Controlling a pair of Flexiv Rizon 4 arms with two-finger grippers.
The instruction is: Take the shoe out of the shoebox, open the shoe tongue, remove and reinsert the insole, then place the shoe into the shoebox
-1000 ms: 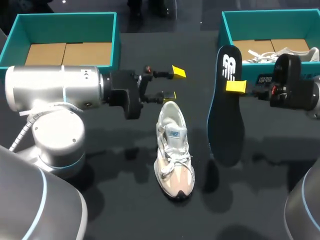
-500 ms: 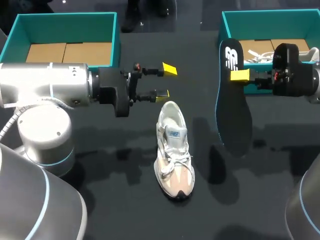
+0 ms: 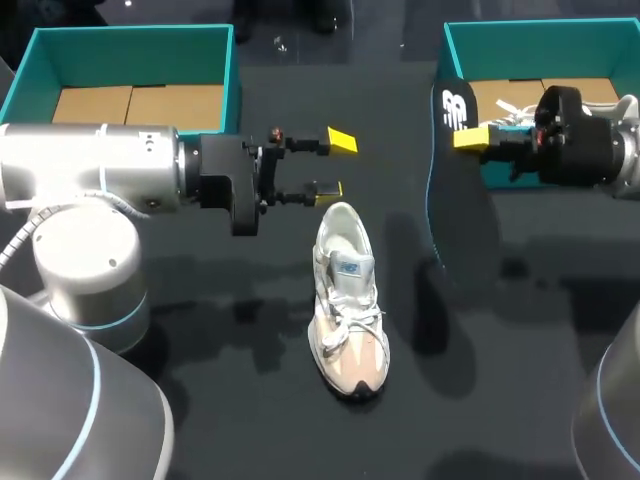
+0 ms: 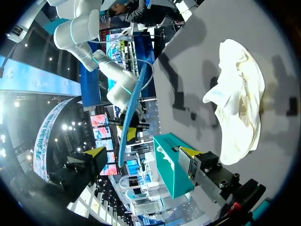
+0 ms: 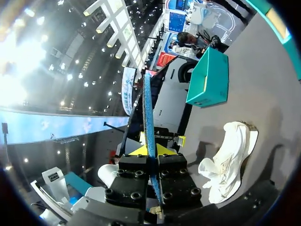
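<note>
1. The dark bench point(image 3: 250, 400) carries everything, with a shoebox at each far corner and the shoe in the middle.
2. The left arm point(image 3: 90, 180) comes in from the left side and lies level over the bench. The right arm point(image 3: 595, 150) comes in from the right, over the front of the right-hand box.
3. The left shoebox point(image 3: 130, 32) is teal and open, showing its cardboard floor point(image 3: 130, 105). The right shoebox point(image 3: 540, 32) is also teal and open, and a second white shoe point(image 3: 508, 113) lies inside it, partly hidden by the right arm.
4. The black insole point(image 3: 452, 112) hangs in the air, out of the shoe and in front of the right shoebox's near left corner. It is gripped near its upper end, and its length runs down towards the bench. The right wrist view shows it edge-on as a thin blue strip.
5. The shoe point(image 3: 347, 300), a white sneaker with a beige toe, stands on its sole in mid-bench outside both boxes. Its heel points at the left arm's fingers.
6. The left end effector point(image 3: 333, 164) is spread wide with nothing between its fingers. Its lower tip is just beside the shoe's heel.
7. The right end effector point(image 3: 462, 136) is closed narrowly on the insole.
</note>
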